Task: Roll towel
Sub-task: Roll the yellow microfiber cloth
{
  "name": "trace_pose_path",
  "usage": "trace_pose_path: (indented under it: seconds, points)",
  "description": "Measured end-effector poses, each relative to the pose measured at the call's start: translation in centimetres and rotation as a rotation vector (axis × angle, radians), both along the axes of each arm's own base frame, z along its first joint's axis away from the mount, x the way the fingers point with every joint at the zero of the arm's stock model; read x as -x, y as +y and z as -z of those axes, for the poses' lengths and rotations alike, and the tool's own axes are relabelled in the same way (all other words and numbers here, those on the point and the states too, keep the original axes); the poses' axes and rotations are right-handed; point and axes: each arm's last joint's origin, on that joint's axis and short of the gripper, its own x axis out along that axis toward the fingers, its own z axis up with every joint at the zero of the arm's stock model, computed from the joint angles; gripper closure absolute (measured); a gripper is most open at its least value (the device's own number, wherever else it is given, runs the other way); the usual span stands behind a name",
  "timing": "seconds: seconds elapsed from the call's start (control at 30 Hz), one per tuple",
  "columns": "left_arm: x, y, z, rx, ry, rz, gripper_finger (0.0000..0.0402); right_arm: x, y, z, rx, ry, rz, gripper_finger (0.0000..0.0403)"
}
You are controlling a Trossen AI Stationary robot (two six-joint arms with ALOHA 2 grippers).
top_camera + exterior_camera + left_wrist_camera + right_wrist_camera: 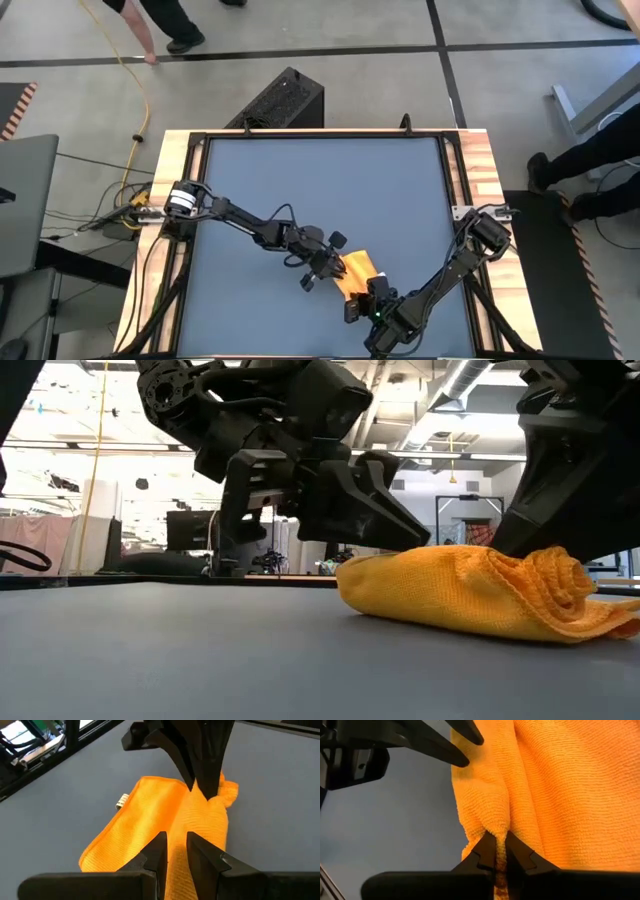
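The high view looks straight down on the whole table (320, 190). The low view sits at tabletop level, facing the room. Both wrist views hover close over the towel (165, 825), which all four views share.

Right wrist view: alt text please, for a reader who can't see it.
The right pincer is shut on a pinched fold of the yellow towel, which fills most of the picture over the grey table. The left pincer's dark fingers reach the towel's far edge.
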Motion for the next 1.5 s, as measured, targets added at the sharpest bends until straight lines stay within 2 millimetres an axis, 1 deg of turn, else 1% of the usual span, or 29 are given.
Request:
trace_pose_path:
  seconds: [0.27,0.33,0.4,0.5,0.63,0.83,1.0,1.2,1.3,1.5]
  points:
    - [-0.2,0.4,-0.2,-0.014,-0.013,0.005,0.0340,0.0,0.0,0.0,-0.003,0.008,-0.002,0.0365]
    - [-0.5,0.4,0.4,-0.006,-0.005,0.018,0.0340,0.1,0.0,0.0,-0.003,0.014,-0.003,0.0365]
    - [-0.7,0.4,1.4,-0.007,0.042,0.018,0.0340,0.0,0.0,0.0,-0.007,0.016,-0.005,0.0365]
    - [-1.5,0.2,2.5,-0.011,0.087,0.019,0.0340,0.0,0.0,0.0,-0.010,0.016,-0.005,0.0365]
    - [-2.2,0.1,2.4,-0.009,0.114,0.013,0.0340,0.0,0.1,0.1,-0.006,0.038,-0.035,0.0357]
    - [-2.6,0.2,2.0,-0.032,0.126,-0.020,0.0340,0.2,0.1,0.1,-0.023,0.108,-0.085,0.0322]
    - [-2.9,0.2,1.7,-0.051,0.156,-0.023,0.0340,0.6,0.0,-1.1,-0.047,0.150,-0.129,0.0299]
    - [-3.1,0.2,1.5,-0.055,0.162,-0.028,0.0340,1.3,-0.2,-3.1,-0.075,0.189,-0.199,0.0291]
    - [-3.1,0.3,1.5,-0.059,0.161,-0.028,0.0340,1.4,-0.5,-3.2,-0.064,0.238,-0.232,0.0290]
    - [-3.1,0.3,1.5,-0.059,0.169,-0.030,0.0340,1.4,-2.1,-2.8,-0.026,0.356,-0.207,0.0290]
